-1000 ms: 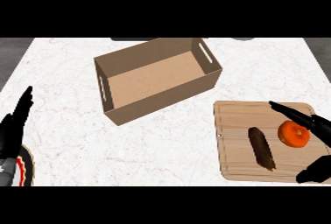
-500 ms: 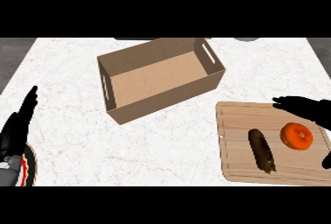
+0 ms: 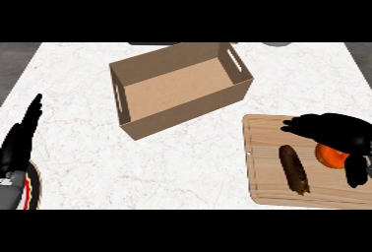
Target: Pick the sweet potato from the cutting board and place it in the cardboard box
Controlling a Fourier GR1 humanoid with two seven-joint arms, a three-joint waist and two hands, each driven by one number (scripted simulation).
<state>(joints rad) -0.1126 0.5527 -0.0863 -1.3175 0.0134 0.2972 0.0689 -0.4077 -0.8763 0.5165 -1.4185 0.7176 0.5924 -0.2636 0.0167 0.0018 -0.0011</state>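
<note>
Your right hand (image 3: pixel 335 129) was open and empty, so you had to grab the orange thing, not the potato.

It was a kitchen: a white marble counter (image 3: pixel 189 157) carried a wooden cutting board (image 3: pixel 265 162) with a sweet potato (image 3: pixel 294 169) and an orange fruit (image 3: pixel 331 155) on it.

The right hand (image 3: pixel 335 132) partly hides what seems an orange fruit (image 3: pixel 331 156).
</note>
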